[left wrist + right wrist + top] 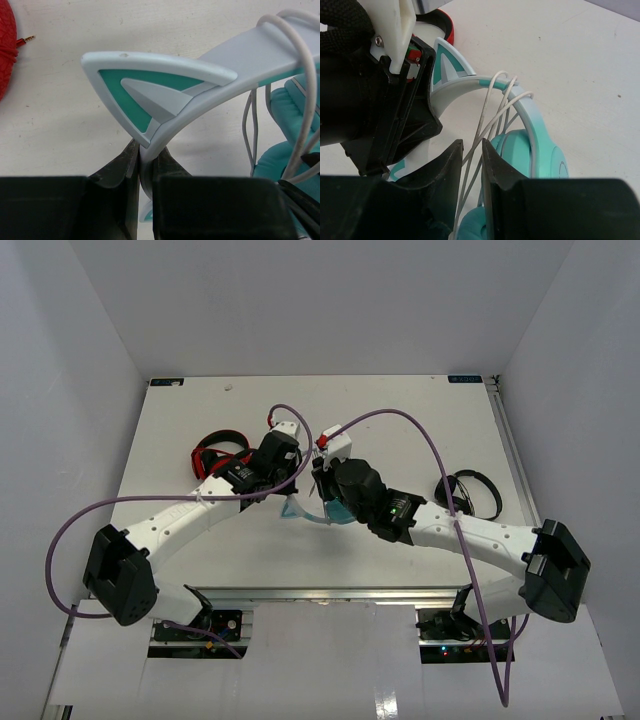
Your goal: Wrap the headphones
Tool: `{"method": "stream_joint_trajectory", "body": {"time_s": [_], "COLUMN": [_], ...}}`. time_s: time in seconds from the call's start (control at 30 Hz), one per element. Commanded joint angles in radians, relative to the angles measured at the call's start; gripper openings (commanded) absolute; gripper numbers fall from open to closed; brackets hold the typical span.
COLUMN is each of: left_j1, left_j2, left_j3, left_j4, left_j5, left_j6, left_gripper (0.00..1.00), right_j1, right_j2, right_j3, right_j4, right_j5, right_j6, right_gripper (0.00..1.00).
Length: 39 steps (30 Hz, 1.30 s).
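White worktop (400, 400) is spread beneath both arms. The left tool (145, 152) is clamped on the pale band of the headphones (260, 55), right under a cat ear. The thin white cord (487, 107) is threaded loosely between the narrowly parted jaws of the right tool (472, 150), with the teal cups just beyond its tips.

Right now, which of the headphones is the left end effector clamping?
The teal cat-ear headphones, pinched by their pale band; the red-and-black pair and the black pair lie aside.
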Motion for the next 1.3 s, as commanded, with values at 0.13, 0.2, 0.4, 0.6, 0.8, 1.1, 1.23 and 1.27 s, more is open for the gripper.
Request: {"method": "stream_joint_trajectory", "body": {"time_s": [0.13, 0.2, 0.4, 0.6, 0.8, 1.1, 1.23, 1.27], "left_j1": [0.026, 0.032, 0.049, 0.073, 0.099, 0.165, 0.203, 0.216], "left_j2": [-0.019, -0.010, 0.023, 0.089, 0.212, 0.376, 0.441, 0.459], "left_j3": [0.043, 0.048, 0.056, 0.071, 0.121, 0.223, 0.266, 0.275], "left_j4": [0.078, 0.078, 0.084, 0.116, 0.151, 0.171, 0.166, 0.164], "left_j5": [0.028, 0.031, 0.039, 0.066, 0.128, 0.225, 0.257, 0.268], "left_j6": [-0.012, -0.010, -0.005, 0.010, 0.023, 0.050, 0.053, 0.053], "left_gripper": [0.00, 0.00, 0.00, 0.00, 0.00, 0.00, 0.00, 0.00], "right_j1": [0.005, 0.009, 0.024, 0.032, 0.029, 0.015, 0.008, 0.006], "right_j2": [0.006, -0.009, -0.116, -0.312, -0.430, -0.441, -0.442, -0.442], "right_j3": [-0.009, -0.015, -0.059, -0.207, -0.332, -0.378, -0.384, -0.387], "right_j4": [0.031, 0.026, -0.009, -0.023, -0.017, -0.015, -0.015, -0.015], "right_j5": [0.043, 0.036, 0.022, 0.057, 0.140, 0.171, 0.168, 0.170], "right_j6": [-0.005, 0.000, 0.022, 0.099, 0.134, 0.140, 0.141, 0.140], "right_gripper": [0.35, 0.38, 0.42, 0.43, 0.44, 0.44, 0.44, 0.45]}}
